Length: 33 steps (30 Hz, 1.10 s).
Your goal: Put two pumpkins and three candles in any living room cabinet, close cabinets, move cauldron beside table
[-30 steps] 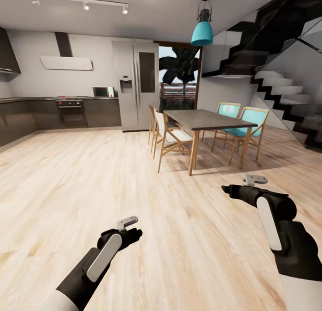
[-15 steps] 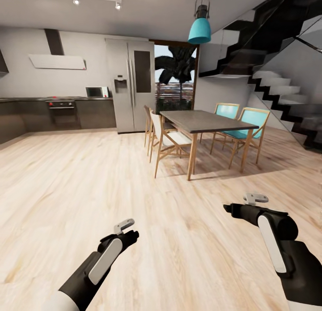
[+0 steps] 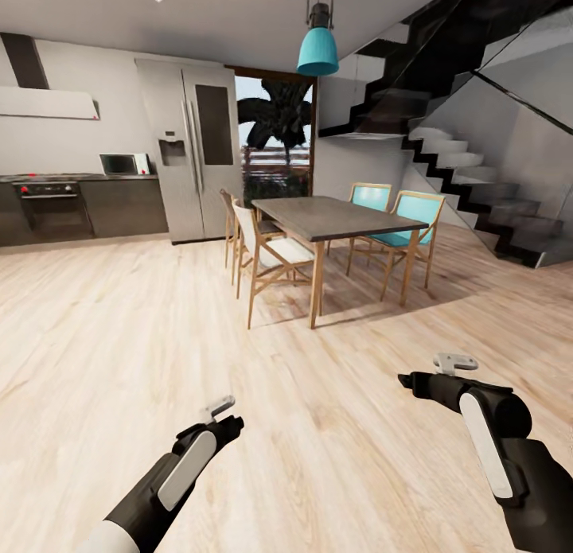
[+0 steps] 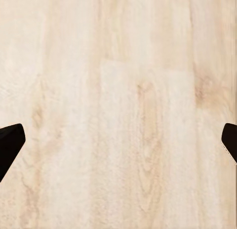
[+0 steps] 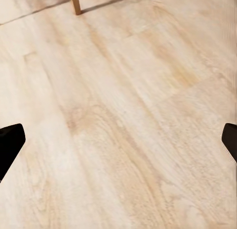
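Both arms hang low over the light wood floor (image 3: 119, 330), left gripper (image 3: 227, 426) and right gripper (image 3: 410, 380) spread wide and empty. Far ahead, a dining table (image 3: 326, 217) runs lengthwise away, teal chairs (image 3: 402, 219) at its right.

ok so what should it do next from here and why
Probably keep turning the base to search for the living room: both grippers, left and right, hang open and empty over bare wood floor, and ahead are a dining table and fridge, no candles or cabinet.
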{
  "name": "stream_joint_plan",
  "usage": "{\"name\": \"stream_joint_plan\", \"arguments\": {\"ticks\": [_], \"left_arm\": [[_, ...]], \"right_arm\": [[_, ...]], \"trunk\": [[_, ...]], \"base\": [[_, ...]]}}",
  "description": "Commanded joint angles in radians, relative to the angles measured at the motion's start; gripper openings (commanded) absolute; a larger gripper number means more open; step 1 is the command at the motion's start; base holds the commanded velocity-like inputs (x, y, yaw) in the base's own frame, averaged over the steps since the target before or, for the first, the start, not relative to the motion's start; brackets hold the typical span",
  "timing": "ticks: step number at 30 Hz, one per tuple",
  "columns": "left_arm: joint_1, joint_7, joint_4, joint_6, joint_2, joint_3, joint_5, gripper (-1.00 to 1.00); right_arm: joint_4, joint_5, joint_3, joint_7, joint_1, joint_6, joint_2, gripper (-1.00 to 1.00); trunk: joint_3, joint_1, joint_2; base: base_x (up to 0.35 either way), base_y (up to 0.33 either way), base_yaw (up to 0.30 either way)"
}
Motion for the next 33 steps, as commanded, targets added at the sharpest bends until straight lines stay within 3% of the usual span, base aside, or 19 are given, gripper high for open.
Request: {"name": "stream_joint_plan", "arguments": {"ticks": [1,5,8,9,11,24,30,31,33], "left_arm": [[-0.001,0.008,-0.001,0.001,0.001,-0.003,0.006,1.00],[-0.001,0.007,0.001,0.001,-0.001,-0.003,0.006,1.00],[-0.001,-0.053,0.010,0.001,0.002,-0.003,0.007,1.00],[0.000,-0.100,0.014,0.001,0.003,-0.003,0.007,1.00],[0.005,-0.122,0.014,0.001,0.005,-0.003,0.008,1.00],[0.025,-0.138,0.006,0.002,0.007,-0.001,0.007,1.00],[0.058,-0.150,-0.034,0.001,0.025,0.009,0.008,1.00],[0.065,-0.189,-0.036,-0.013,0.037,0.008,0.007,1.00],[0.068,-0.224,-0.034,-0.025,0.041,0.007,0.007,1.00]], "right_arm": [[-0.001,-0.011,0.001,-0.010,-0.001,0.004,0.000,1.00],[-0.001,-0.010,0.003,-0.011,-0.001,0.004,0.001,1.00],[-0.001,-0.003,0.006,-0.014,-0.002,0.004,0.001,1.00],[0.000,-0.001,0.007,-0.016,-0.002,0.004,0.002,1.00],[0.004,0.003,0.008,-0.020,-0.002,0.004,0.007,1.00],[0.014,0.005,0.012,-0.022,-0.003,0.004,0.009,1.00],[0.175,0.006,0.007,-0.038,-0.013,0.004,0.007,1.00],[0.246,0.007,0.012,-0.057,-0.012,0.004,0.003,1.00],[0.272,0.008,0.013,-0.066,-0.007,-0.015,0.001,1.00]], "trunk": [[-0.001,0.000,0.000],[-0.001,0.000,0.000],[-0.001,0.000,0.000],[-0.001,0.000,0.000],[-0.001,0.000,0.000],[-0.001,0.000,0.000],[-0.001,0.000,0.000],[-0.001,0.000,0.000],[-0.001,0.000,0.000]], "base": [[0.340,0.095,-0.271],[0.340,0.093,-0.271],[0.340,0.089,-0.271],[0.339,0.084,-0.271],[0.340,0.083,-0.271],[0.340,0.046,-0.271],[0.340,0.002,-0.271],[0.340,0.001,-0.271],[0.340,0.000,-0.270]]}}
